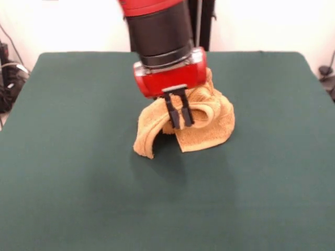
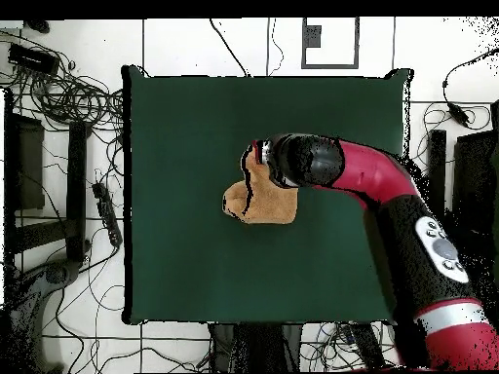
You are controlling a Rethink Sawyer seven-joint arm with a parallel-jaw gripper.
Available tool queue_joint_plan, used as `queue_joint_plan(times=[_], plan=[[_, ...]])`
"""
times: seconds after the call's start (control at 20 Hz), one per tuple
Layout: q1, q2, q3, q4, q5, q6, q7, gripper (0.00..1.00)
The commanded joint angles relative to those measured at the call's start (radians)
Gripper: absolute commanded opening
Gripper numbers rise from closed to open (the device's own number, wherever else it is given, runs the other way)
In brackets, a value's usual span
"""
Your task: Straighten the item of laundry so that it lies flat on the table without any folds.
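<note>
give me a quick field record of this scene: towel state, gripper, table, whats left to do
towel: orange-tan towel bunched in a raised, folded heap near the table's middle, one flap arching down to the cloth
gripper: gripper with its dark fingers close together, pinching a fold of the towel
arm: red and black arm reaching over the heap
table: dark green table, far larger than the towel
left to do: towel not yet flat; folds remain

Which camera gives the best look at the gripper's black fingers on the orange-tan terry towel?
The front view: the gripper shows both fingers closed together on a raised fold of the crumpled orange-tan terry towel. In the overhead view the red and black arm covers the gripper; only part of the towel shows.
</note>
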Motion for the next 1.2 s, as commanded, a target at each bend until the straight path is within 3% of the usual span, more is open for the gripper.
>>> queue_joint_plan(times=[0.05,0.55,0.85,1.2], plan=[[-0.172,0.129,0.422,0.283,0.01,-0.041,-0.342,0.0],[-0.287,0.304,0.57,0.278,-0.086,0.21,-0.484,0.0],[-0.348,0.391,0.65,0.288,-0.127,0.261,-0.592,0.0],[-0.382,0.439,0.667,0.293,-0.16,0.35,-0.618,0.0]])
